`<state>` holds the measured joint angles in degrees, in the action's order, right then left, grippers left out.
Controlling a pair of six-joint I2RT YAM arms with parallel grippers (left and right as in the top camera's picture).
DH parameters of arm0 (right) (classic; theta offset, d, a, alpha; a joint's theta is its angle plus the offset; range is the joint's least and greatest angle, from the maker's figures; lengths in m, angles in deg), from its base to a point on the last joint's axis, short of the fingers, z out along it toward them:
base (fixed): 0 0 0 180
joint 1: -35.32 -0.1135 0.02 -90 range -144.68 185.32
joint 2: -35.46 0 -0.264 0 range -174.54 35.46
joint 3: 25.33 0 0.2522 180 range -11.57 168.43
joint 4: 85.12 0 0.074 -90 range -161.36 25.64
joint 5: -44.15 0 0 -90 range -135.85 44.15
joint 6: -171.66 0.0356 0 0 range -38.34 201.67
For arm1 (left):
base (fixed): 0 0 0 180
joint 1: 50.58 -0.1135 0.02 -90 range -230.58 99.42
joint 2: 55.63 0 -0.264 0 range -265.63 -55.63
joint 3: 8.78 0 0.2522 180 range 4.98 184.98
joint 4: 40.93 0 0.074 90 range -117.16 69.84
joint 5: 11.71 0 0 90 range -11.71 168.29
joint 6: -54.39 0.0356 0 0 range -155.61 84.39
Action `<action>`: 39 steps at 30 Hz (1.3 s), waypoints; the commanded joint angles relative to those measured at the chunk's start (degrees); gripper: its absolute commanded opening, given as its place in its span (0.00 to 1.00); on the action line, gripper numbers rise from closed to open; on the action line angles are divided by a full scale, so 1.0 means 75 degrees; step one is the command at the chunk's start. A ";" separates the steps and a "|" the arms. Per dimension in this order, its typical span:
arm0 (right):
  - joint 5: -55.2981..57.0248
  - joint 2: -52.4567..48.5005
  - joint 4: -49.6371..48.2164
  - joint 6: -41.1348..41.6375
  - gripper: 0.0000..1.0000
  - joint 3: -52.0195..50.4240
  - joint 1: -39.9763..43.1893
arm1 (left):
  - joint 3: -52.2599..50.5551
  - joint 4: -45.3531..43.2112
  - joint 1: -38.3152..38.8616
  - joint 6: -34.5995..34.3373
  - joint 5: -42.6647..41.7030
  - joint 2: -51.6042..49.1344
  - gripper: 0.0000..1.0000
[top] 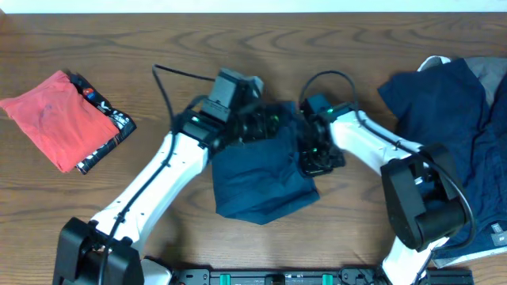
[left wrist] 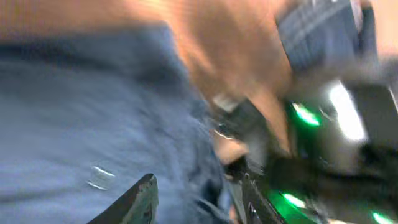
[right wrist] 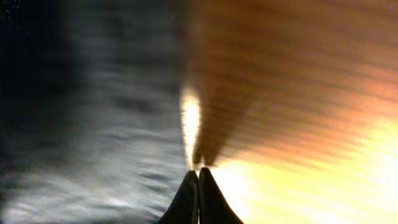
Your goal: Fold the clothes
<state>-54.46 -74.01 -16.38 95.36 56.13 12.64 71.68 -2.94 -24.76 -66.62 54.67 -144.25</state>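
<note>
A navy blue garment [top: 261, 186] lies partly folded in the middle of the wooden table. My left gripper [top: 265, 123] is over its far edge. In the left wrist view, which is blurred, its jaws [left wrist: 199, 190] are apart with the blue cloth [left wrist: 93, 112] between and under them. My right gripper [top: 315, 158] is at the garment's right edge. In the blurred right wrist view its fingers [right wrist: 198, 173] are pressed together at the line where the cloth [right wrist: 93, 124] meets the table. I cannot tell whether any cloth is pinched between them.
A folded red garment [top: 55, 115] lies at the far left on a dark patterned one [top: 111, 131]. A pile of navy and grey clothes [top: 451, 119] covers the right side. The two arms nearly touch over the middle garment.
</note>
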 commanded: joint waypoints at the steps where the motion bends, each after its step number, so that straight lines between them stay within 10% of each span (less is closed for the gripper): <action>1: 0.0947 0.0708 0.0391 0.0554 0.02 0.0863 0.0697 | 0.0195 -0.0198 -0.0431 0.0653 0.1443 0.0070 0.46; 12: -0.2696 0.2151 0.0778 -0.0752 0.18 0.1833 0.0769 | 0.0195 -0.1090 -0.0737 0.1594 0.2425 -0.1215 0.45; 21: -0.2710 0.2107 0.0245 -0.0219 0.19 0.0152 -0.0597 | 0.0195 -0.0825 -0.1093 0.1588 0.2445 -0.2632 0.46; 39: -0.0455 0.2107 -0.3844 0.1300 0.28 -0.3194 -0.0204 | 0.0192 0.4599 -0.1466 0.1390 0.0653 -0.2873 0.46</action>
<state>-66.91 -57.62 -39.33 103.58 32.13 8.01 72.73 28.10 -36.24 -55.88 67.13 -164.99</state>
